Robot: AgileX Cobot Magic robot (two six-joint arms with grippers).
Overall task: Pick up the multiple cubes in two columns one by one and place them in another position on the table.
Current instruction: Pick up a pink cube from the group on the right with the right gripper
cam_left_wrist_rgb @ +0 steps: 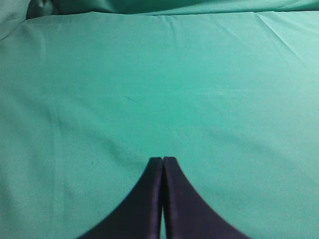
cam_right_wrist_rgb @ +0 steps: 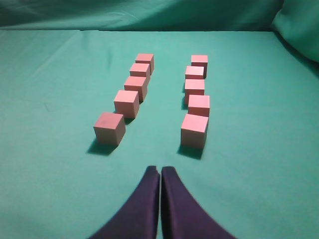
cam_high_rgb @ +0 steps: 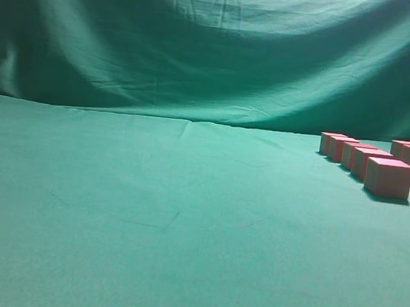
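Note:
Several pinkish-red cubes stand in two columns on the green table [cam_right_wrist_rgb: 50, 174]. In the right wrist view the left column's nearest cube [cam_right_wrist_rgb: 109, 128] and the right column's nearest cube [cam_right_wrist_rgb: 194, 130] sit just ahead of my right gripper [cam_right_wrist_rgb: 160, 169], which is shut and empty, aimed at the gap between the columns. In the exterior view the cubes [cam_high_rgb: 388, 177] line up at the far right; neither arm shows there. My left gripper [cam_left_wrist_rgb: 162, 159] is shut with nothing in it, above bare green cloth [cam_left_wrist_rgb: 149, 89].
Green cloth drapes up as a backdrop [cam_high_rgb: 216, 45] behind the table. The broad left and middle of the table [cam_high_rgb: 147, 213] carries only creased cloth. A fold of cloth rises at the right wrist view's upper right corner [cam_right_wrist_rgb: 299, 25].

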